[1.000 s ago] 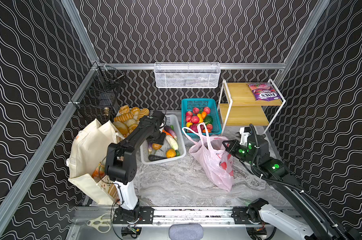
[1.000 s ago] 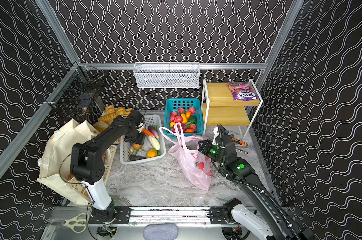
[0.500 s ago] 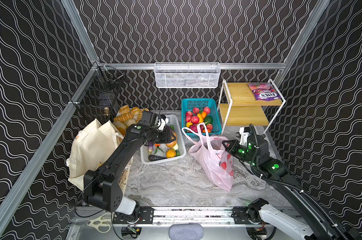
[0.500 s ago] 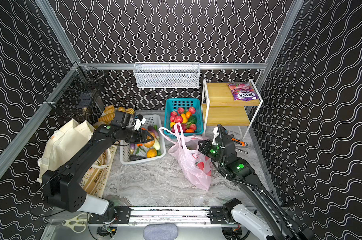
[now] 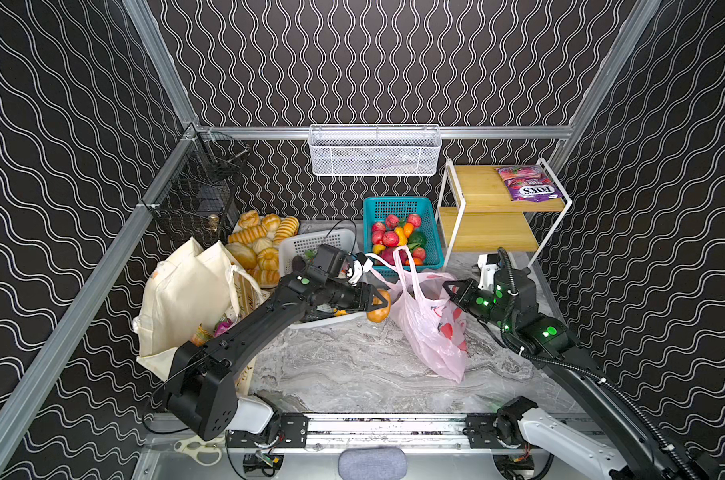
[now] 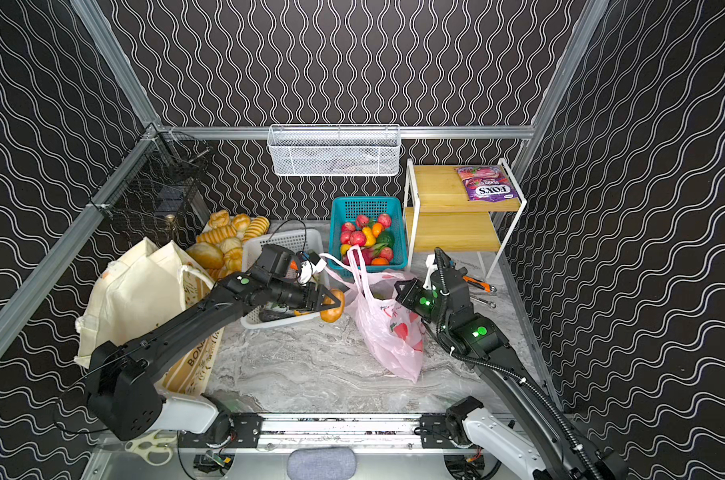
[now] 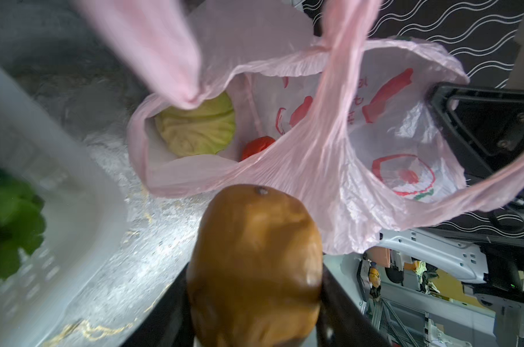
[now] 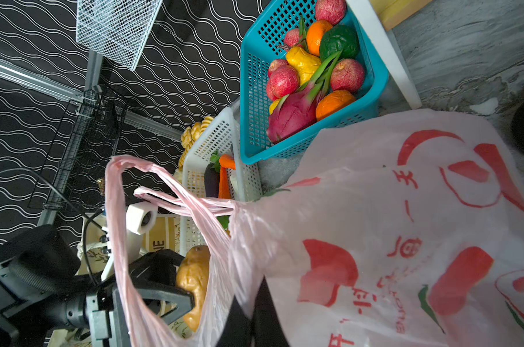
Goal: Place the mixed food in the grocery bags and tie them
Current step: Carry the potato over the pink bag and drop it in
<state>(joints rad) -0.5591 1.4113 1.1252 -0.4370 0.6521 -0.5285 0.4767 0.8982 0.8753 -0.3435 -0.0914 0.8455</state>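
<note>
My left gripper (image 5: 376,300) is shut on a brown potato (image 5: 378,313), held just left of the mouth of the pink plastic bag (image 5: 429,332). In the left wrist view the potato (image 7: 254,264) sits between the dark fingers, facing the bag's opening (image 7: 389,144), where a green cabbage (image 7: 196,126) and a red tomato (image 7: 256,145) lie inside. My right gripper (image 5: 450,291) is shut on the bag's rim, holding it up. The cream canvas tote (image 5: 182,299) slumps at the left. A purple FOX'S pouch (image 5: 529,189) lies on the shelf top.
A white basket (image 5: 298,245) of vegetables stands behind my left arm, with bread rolls (image 5: 261,241) to its left. A teal fruit basket (image 5: 431,216) and a wooden shelf (image 5: 485,232) stand at the back right. Scissors (image 5: 198,451) lie by the front rail.
My left arm has swung right from over the white basket, carrying the potato to the pink bag's mouth. The right arm and bag have stayed put.
</note>
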